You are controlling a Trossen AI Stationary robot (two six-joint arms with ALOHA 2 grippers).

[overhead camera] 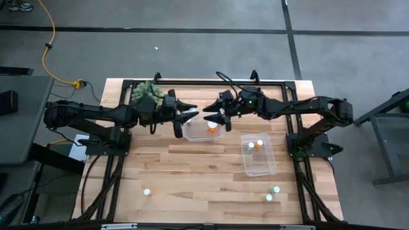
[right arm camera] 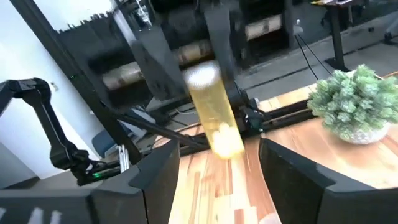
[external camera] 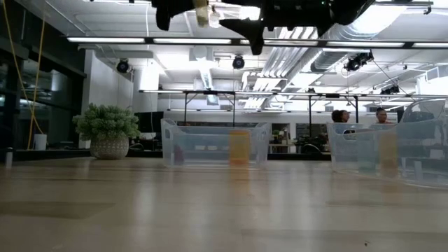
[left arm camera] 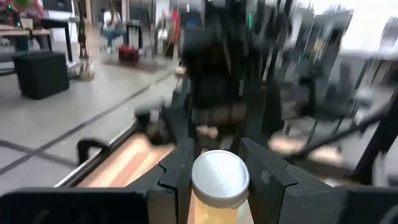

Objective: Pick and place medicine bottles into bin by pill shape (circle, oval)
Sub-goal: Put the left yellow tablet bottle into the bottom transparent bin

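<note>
My left gripper is shut on a medicine bottle with a white cap and a pale yellow body, held high over the left clear bin. My right gripper faces it from the table's right. It is open, and its fingers point at the bottle from a short way off without touching it. An orange bottle lies in the left bin. Two bottles lie in the right bin. Three more bottles stand on the table, one at the near left and two at the near right. My left gripper pinches the bottle between its two fingers, on the sides just below the white cap. The fingers come level from the table's left. The bottle is lifted clear above the left bin, cap up and slightly tilted.
A green potted plant stands at the far left of the table, beside my left arm. Bare wood lies along the near half of the table between the loose bottles. People show in the room beyond the table.
</note>
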